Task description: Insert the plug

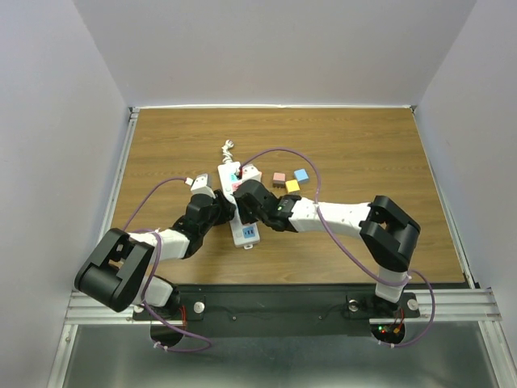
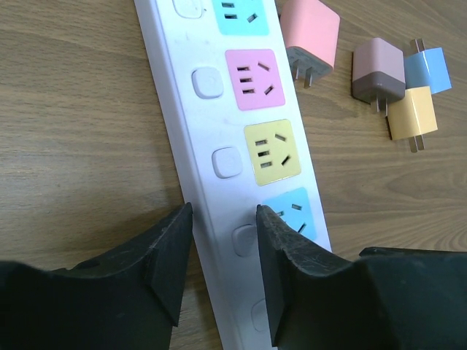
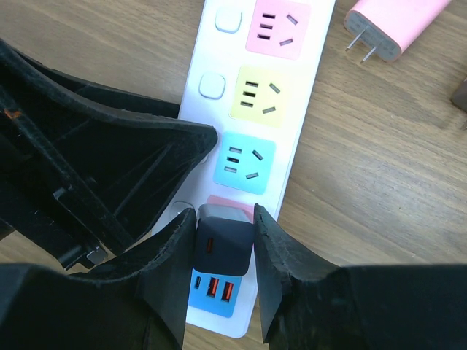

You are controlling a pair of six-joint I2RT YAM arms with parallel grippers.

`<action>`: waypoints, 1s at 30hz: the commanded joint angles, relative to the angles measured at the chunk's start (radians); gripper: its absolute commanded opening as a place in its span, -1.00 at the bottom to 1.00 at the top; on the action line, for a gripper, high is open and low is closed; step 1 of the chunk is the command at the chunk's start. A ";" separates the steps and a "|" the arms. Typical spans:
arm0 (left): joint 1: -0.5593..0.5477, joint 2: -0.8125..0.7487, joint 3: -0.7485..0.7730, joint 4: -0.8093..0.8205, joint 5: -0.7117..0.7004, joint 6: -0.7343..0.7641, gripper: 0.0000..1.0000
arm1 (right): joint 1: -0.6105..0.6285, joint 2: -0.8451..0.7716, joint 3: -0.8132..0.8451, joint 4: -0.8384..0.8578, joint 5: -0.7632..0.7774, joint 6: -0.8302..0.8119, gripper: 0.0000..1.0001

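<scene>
A white power strip [image 1: 242, 231] with coloured sockets lies mid-table and also shows in the left wrist view [image 2: 197, 138] and the right wrist view [image 3: 226, 52]. My right gripper [image 3: 224, 211] is shut on a dark navy plug [image 3: 222, 248]. It holds the plug upright on the strip's pink socket, just above the blue USB panel [image 3: 215, 292]. From above, the right gripper [image 1: 247, 202] is over the strip. My left gripper [image 2: 223, 211] is open and straddles the strip's left edge, one finger on the wood and one on the strip. From above, the left gripper [image 1: 216, 207] is at the strip's left side.
Loose plugs lie right of the strip: pink [image 2: 310, 29], mauve [image 2: 378, 69], blue [image 2: 427, 67] and yellow [image 2: 411, 113]. From above they are the pink [image 1: 251, 172], mauve [image 1: 279, 178], blue [image 1: 301, 175] and yellow [image 1: 292, 186] ones. The strip's coiled cord [image 1: 227, 148] lies behind it.
</scene>
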 commanded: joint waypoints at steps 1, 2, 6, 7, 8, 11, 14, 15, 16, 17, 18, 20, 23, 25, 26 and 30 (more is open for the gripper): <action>0.002 0.000 0.019 0.038 0.004 0.011 0.00 | 0.028 0.017 0.025 -0.011 0.017 -0.013 -0.99; 0.002 0.003 0.019 0.040 0.004 0.011 0.00 | 0.034 0.017 0.019 -0.014 0.020 -0.013 -0.99; 0.004 0.010 0.021 0.041 0.007 0.011 -0.02 | 0.053 0.023 0.019 -0.025 0.040 -0.016 -0.99; 0.004 0.012 0.021 0.043 0.009 0.011 -0.04 | 0.056 0.027 0.019 -0.028 0.042 -0.017 -0.99; 0.004 0.017 0.021 0.046 0.013 0.011 -0.06 | 0.062 0.034 0.020 -0.031 0.045 -0.023 -0.99; 0.005 0.027 0.024 0.049 0.018 0.012 -0.11 | 0.074 0.043 0.025 -0.034 0.051 -0.030 -0.99; 0.005 0.032 0.024 0.052 0.021 0.012 -0.12 | 0.077 0.046 0.025 -0.035 0.048 -0.028 -0.99; 0.005 0.032 0.024 0.051 0.022 0.012 -0.13 | 0.079 0.049 0.023 -0.036 0.048 -0.027 -0.99; 0.005 0.032 0.024 0.051 0.023 0.012 -0.13 | 0.079 0.049 0.022 -0.037 0.046 -0.025 -0.99; 0.008 0.032 0.024 0.051 0.023 0.012 -0.13 | 0.079 0.057 0.016 -0.036 0.043 -0.024 -0.99; 0.007 0.032 0.022 0.052 0.023 0.012 -0.13 | 0.079 0.058 0.014 -0.036 0.042 -0.024 -0.99; 0.007 0.033 0.022 0.054 0.026 0.012 -0.14 | 0.079 0.066 0.016 -0.036 0.030 -0.025 -0.99; 0.008 0.035 0.021 0.058 0.027 0.011 -0.14 | 0.079 0.080 0.023 -0.037 0.016 -0.027 -0.99; 0.010 0.035 0.021 0.057 0.027 0.007 -0.15 | 0.079 0.084 0.025 -0.042 0.011 -0.027 -0.99; 0.008 0.036 0.021 0.058 0.029 0.007 -0.15 | 0.082 0.084 0.023 -0.042 0.016 -0.027 -0.99; 0.008 0.041 0.021 0.061 0.032 0.007 -0.15 | 0.090 0.086 0.010 -0.049 0.020 -0.025 -0.99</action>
